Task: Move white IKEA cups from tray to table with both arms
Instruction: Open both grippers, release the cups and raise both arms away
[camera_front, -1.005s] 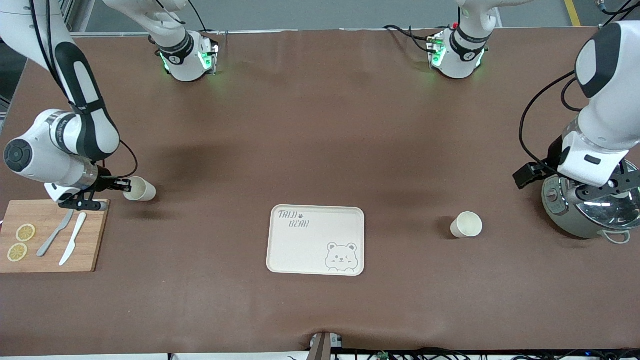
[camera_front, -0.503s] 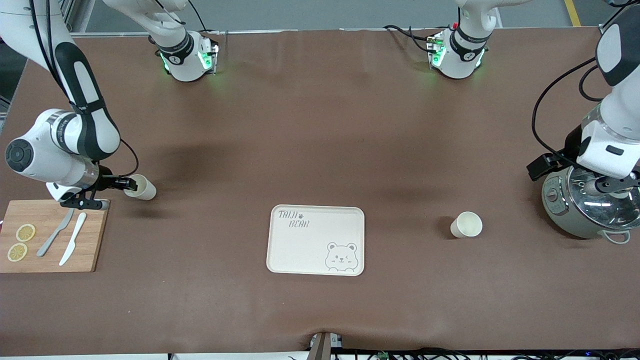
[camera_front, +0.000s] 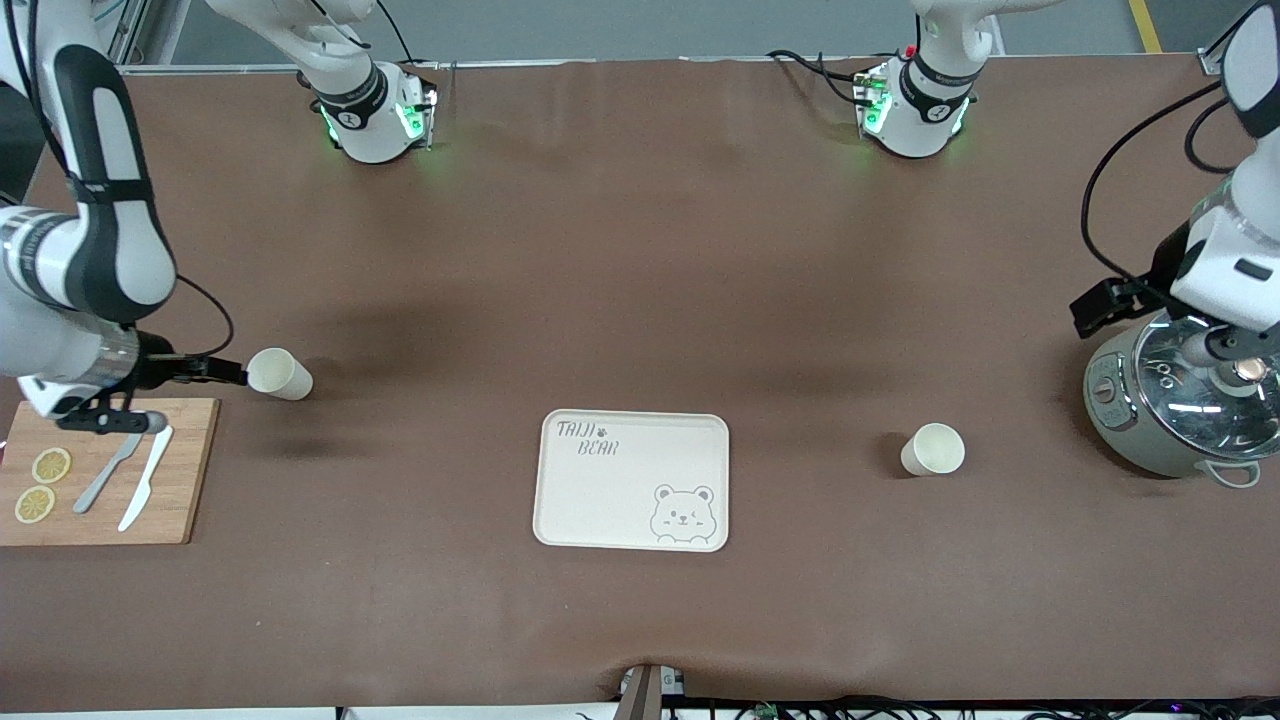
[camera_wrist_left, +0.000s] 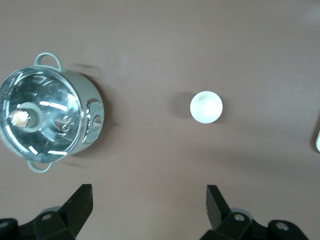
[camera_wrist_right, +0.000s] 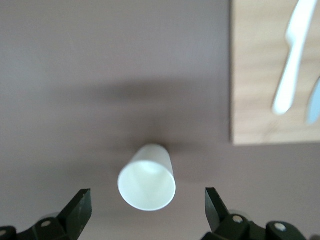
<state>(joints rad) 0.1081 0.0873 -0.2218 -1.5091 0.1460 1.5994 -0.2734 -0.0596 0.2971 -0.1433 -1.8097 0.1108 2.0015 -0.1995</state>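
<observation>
One white cup stands upright toward the right arm's end of the table, beside the cutting board's corner. My right gripper is open just short of it, at the board's edge; in the right wrist view the cup lies ahead of the open gripper, not between the fingers. The second white cup stands between the bear tray and the pot. My left gripper hangs high over the pot, open and empty; its view shows that cup well apart.
A cream bear-printed tray lies mid-table, nearer the front camera. A grey-green pot with a glass lid stands at the left arm's end. A wooden cutting board holds two knives and lemon slices at the right arm's end.
My right gripper has drawn back from the cup's rim toward the right arm's end of the table. My left arm has shifted outward over the pot. Both cups stay put.
</observation>
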